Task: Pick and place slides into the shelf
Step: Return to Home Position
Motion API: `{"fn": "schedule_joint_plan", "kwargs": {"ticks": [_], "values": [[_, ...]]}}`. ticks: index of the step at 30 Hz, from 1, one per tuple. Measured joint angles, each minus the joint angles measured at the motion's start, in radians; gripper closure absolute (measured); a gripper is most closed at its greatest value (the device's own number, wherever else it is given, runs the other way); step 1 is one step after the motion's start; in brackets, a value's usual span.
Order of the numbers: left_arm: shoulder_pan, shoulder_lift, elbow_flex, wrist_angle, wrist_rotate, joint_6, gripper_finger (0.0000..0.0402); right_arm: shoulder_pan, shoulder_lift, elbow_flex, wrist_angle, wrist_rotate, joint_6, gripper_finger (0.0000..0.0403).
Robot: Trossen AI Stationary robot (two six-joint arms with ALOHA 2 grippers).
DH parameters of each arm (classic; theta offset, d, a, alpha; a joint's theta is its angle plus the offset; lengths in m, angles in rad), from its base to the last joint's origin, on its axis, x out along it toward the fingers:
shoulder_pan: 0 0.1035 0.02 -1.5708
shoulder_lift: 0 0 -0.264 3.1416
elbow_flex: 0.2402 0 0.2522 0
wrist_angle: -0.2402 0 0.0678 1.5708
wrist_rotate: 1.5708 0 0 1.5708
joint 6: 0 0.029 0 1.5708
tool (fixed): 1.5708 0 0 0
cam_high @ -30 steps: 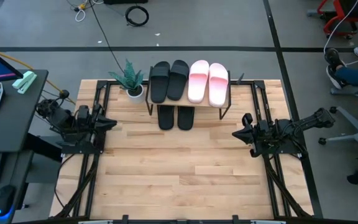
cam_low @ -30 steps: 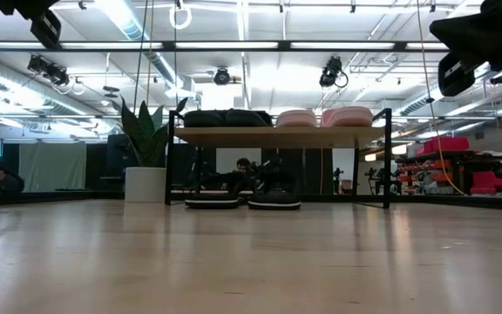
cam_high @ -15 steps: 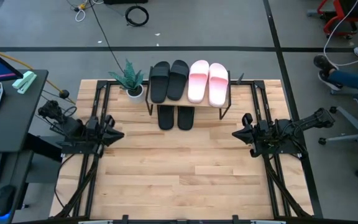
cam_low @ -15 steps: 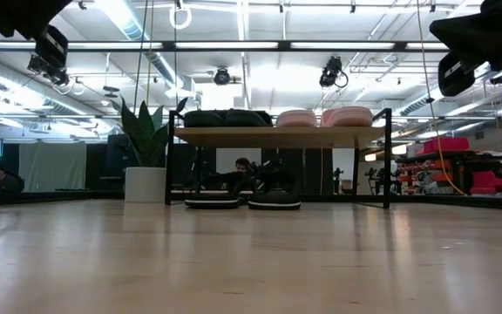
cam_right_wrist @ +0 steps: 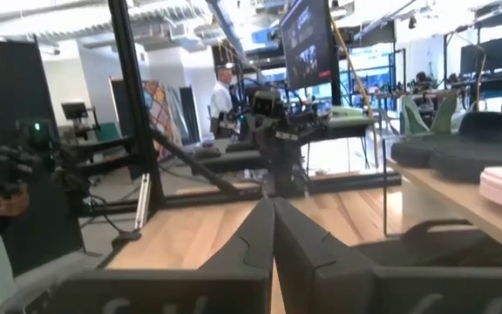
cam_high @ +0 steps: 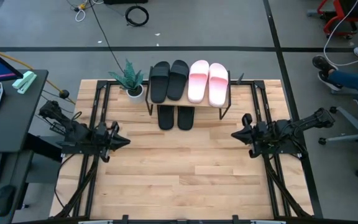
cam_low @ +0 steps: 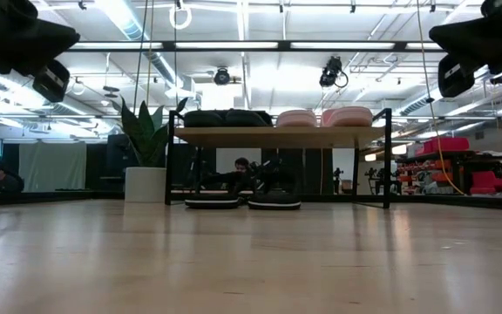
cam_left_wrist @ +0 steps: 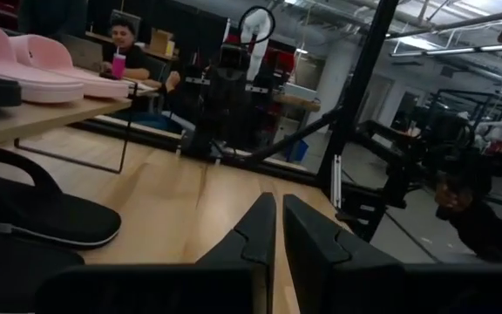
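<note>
Holding both fingers pressed together on nothing, the left claw is hanging above one side of the desk; its wrist view is showing only a thin slit between the fingers. The right claw is mirroring it above the opposite side, fingers meeting and likewise empty. Both claws are pointing inward across bare boards.

Beyond and between the claws, well apart from either, the shelf is standing at the far end of the desk. All six slides are resting on or under it. A black pair and a pink pair are lying side by side on the top board. A second black pair is sitting on the desk beneath the board, toward the left claw's side.

Each slide is looking like one-piece moulded foam: matte, thick-soled, with a wide arched strap. On that basis a slide is likely handling as light, slightly springy and not fragile, with fair surface friction. The strap arch, pinched across its thickness, is probably offering the surest hold; the sole's side edge is the alternative. A hold at the toe is risking droop.
</note>
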Motion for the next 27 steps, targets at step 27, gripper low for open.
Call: {"fn": "schedule_joint_plan", "kwargs": {"ticks": [27], "values": [[0.005, 0.000, 0.000, -0.035, -0.003, 0.138, 0.0369, 0.000, 0.000, 0.000, -0.093, -0.001, 0.025, 0.0389]]}}
